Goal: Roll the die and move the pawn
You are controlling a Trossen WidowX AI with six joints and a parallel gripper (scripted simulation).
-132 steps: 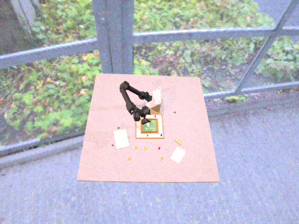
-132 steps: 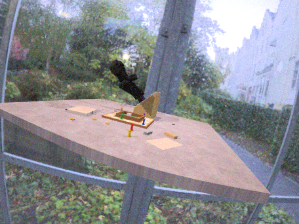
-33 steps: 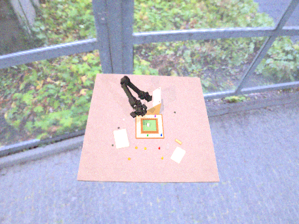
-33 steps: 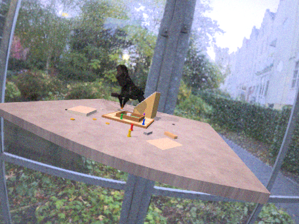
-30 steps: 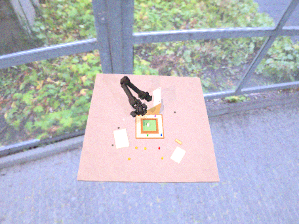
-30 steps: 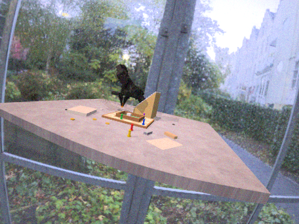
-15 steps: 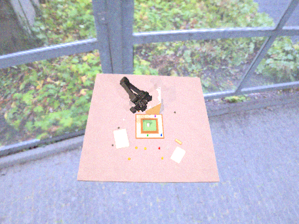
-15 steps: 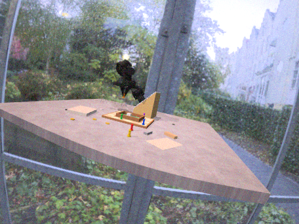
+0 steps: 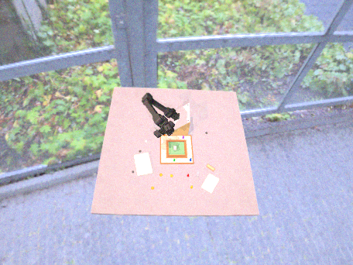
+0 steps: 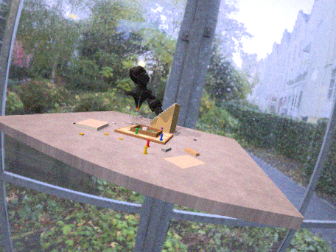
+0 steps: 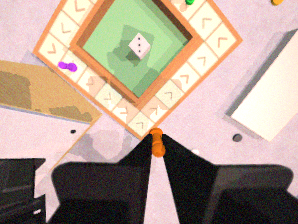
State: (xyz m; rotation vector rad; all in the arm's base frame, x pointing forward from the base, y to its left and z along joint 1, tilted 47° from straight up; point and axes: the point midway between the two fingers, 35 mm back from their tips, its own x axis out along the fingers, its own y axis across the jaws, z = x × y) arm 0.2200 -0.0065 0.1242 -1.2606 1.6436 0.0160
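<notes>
From where I stand, the pincer [image 10: 138, 107] [image 11: 156, 137] is pinching the orange pawn [image 10: 138, 108] [image 11: 157, 142] between its tips, up above the bench [image 9: 116, 194] [image 10: 110, 162] [image 11: 270, 60], near a corner of the game board [image 9: 161, 160] [image 10: 167, 141] [image 11: 141, 124]. I can't make out any brand, label or word anywhere; the only marks I can read are arrowheads on the board's pale squares and the die's dots. The die [image 9: 175, 148] [image 10: 144, 128] [image 11: 139, 46] sits inside the green-floored tray [image 9: 167, 149] [image 10: 147, 131] [image 11: 172, 59], three pips on its top face.

As for what stands in the way, a tall wooden wedge [image 9: 182, 129] [image 10: 171, 119] [image 11: 45, 92] rises right beside the board, close to the arm [image 9: 154, 114] [image 10: 141, 79]. A purple pawn [image 9: 183, 137] [image 10: 161, 129] [image 11: 67, 66] is on the track by that side; a green pawn [image 9: 174, 160] [image 10: 136, 130] [image 11: 189, 1] and a blue pawn [image 9: 190, 159] [image 10: 161, 137] are on the track too. Off the board, a red pawn [image 9: 188, 175] [image 10: 148, 143] and a yellow pawn [image 9: 191, 187] [image 10: 145, 149] stand near each other.
</notes>
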